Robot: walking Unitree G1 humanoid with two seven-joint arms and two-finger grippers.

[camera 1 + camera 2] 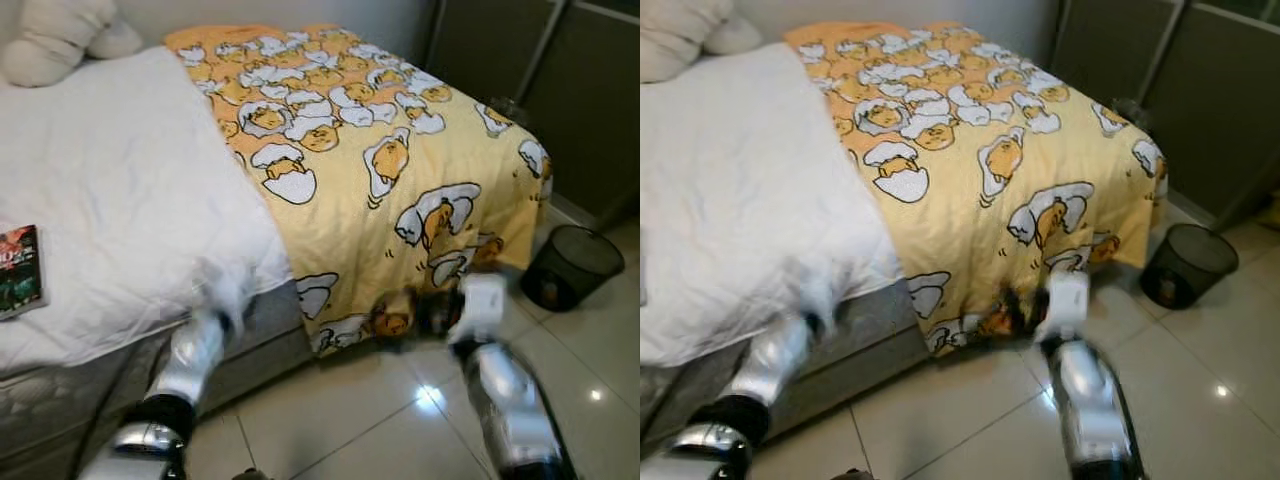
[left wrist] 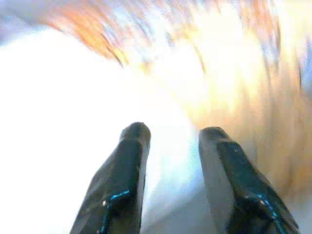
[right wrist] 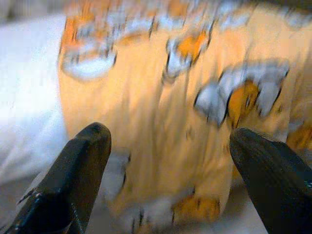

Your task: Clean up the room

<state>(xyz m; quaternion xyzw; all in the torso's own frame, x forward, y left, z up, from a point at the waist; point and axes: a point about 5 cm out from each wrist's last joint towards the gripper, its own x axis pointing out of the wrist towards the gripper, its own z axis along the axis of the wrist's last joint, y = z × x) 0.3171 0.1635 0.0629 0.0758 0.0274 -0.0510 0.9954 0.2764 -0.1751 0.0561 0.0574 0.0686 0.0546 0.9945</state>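
We record a bed [image 1: 60, 400] with a grey quilted mattress side, standing on a glossy pale tiled floor [image 1: 380, 420] that carries bright spots of reflected light. Beyond the bed's far corner we note dark panelled doors with pale metal frames [image 1: 545, 50], and a plain light wall [image 1: 300, 12] behind the head end.

The bed [image 1: 262, 318] carries a white duvet [image 1: 110, 190], a yellow blanket [image 1: 370, 150] and a book [image 1: 18, 270].
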